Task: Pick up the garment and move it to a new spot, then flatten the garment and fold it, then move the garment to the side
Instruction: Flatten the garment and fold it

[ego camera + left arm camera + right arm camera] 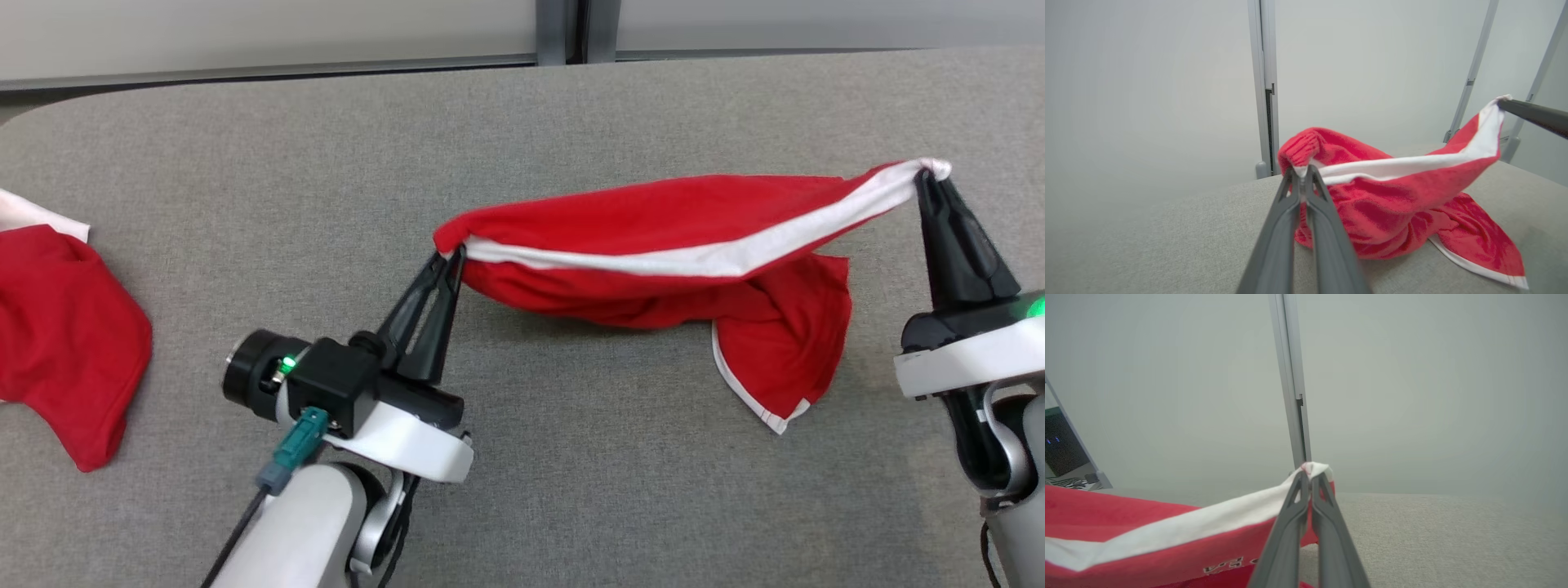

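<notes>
The garment [653, 245] is red with a white band. It hangs stretched between both grippers above the grey table [522, 490], its lower folds sagging onto the cloth surface. My left gripper [453, 255] is shut on the garment's left end, seen close in the left wrist view [1301, 170]. My right gripper [927, 173] is shut on the white band at the garment's right end, shown pinched in the right wrist view [1309, 473]. The garment [1392, 196] droops toward the right in the left wrist view, and the right gripper's dark fingers [1531, 113] hold its far corner there.
A second red and white cloth [57, 335] lies at the table's left edge. A pale wall with a metal post [563, 28] runs behind the table's far edge. Bare table stretches in front of and behind the held garment.
</notes>
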Controlling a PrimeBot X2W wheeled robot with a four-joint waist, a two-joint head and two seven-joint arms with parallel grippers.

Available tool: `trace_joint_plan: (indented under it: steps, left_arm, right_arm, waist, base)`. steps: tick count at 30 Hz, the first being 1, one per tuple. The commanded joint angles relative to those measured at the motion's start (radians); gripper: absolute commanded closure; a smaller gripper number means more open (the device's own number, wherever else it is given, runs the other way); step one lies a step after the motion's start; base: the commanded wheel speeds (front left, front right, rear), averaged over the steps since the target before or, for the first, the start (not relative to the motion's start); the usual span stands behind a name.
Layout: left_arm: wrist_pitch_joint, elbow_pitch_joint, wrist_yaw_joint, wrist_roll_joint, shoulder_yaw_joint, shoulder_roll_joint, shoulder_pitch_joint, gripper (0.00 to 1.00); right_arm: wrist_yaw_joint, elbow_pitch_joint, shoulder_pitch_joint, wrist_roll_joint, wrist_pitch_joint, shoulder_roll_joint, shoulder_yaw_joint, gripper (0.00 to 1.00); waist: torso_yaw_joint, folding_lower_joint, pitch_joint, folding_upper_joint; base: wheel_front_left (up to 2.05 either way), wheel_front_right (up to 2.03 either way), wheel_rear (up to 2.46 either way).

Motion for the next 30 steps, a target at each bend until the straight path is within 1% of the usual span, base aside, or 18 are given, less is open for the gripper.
trace_joint_plan:
  steps: [1,6,9,12,15,20,23,26,30]
  left_arm:
    - [0.006,-0.024,0.011,0.005,0.009,0.011,-0.020,1.00]
    - [0.058,-0.195,0.033,0.027,0.031,0.037,-0.067,1.00]
    - [0.080,-0.267,0.039,0.036,0.047,0.047,-0.109,1.00]
    - [0.094,-0.321,0.040,0.046,0.062,0.054,-0.160,1.00]
    - [0.114,-0.340,0.033,0.045,0.064,0.056,-0.196,1.00]
    - [0.120,-0.315,0.016,0.021,0.059,0.041,-0.253,1.00]
    - [0.106,-0.276,-0.003,0.001,0.067,0.030,-0.307,1.00]
    - [0.079,-0.209,-0.018,-0.015,0.084,0.013,-0.398,1.00]
    - [0.012,-0.063,-0.033,-0.028,0.107,-0.013,-0.543,1.00]
  right_arm:
    - [0.000,-0.023,0.006,-0.008,-0.004,0.000,-0.011,1.00]
    - [0.000,-0.200,0.001,-0.056,0.002,0.020,-0.091,1.00]
    - [0.000,-0.300,-0.017,-0.077,0.017,0.037,-0.141,1.00]
    - [0.000,-0.368,-0.032,-0.090,0.038,0.060,-0.174,1.00]
    - [0.000,-0.406,-0.048,-0.091,0.062,0.081,-0.191,1.00]
    - [0.000,-0.402,-0.085,-0.079,0.091,0.093,-0.192,1.00]
    - [0.000,-0.379,-0.135,-0.068,0.105,0.081,-0.188,1.00]
    - [0.000,-0.337,-0.227,-0.044,0.117,0.060,-0.172,1.00]
    - [0.000,-0.231,-0.396,-0.002,0.109,0.034,-0.120,1.00]
  waist:
    - [-0.010,0.0000,-0.015,0.0000]
    - [-0.022,0.0000,-0.050,0.0000]
    - [-0.026,0.0000,-0.070,0.0000]
    - [-0.030,0.0000,-0.088,0.0000]
    - [-0.030,0.0000,-0.097,0.0000]
    - [-0.025,0.0000,-0.082,0.0000]
    - [-0.019,0.0000,-0.049,0.0000]
    - [-0.011,0.0000,-0.001,0.0000]
    - [-0.004,0.0000,0.053,0.0000]
  base:
    - [0.00,0.00,0.00]
    - [0.00,0.00,0.00]
    - [0.00,0.00,0.00]
    - [0.00,0.00,0.00]
    - [0.00,0.00,0.00]
    - [0.00,0.00,0.00]
    - [0.00,0.00,0.00]
    - [0.00,0.00,0.00]
    - [0.00,0.00,0.00]
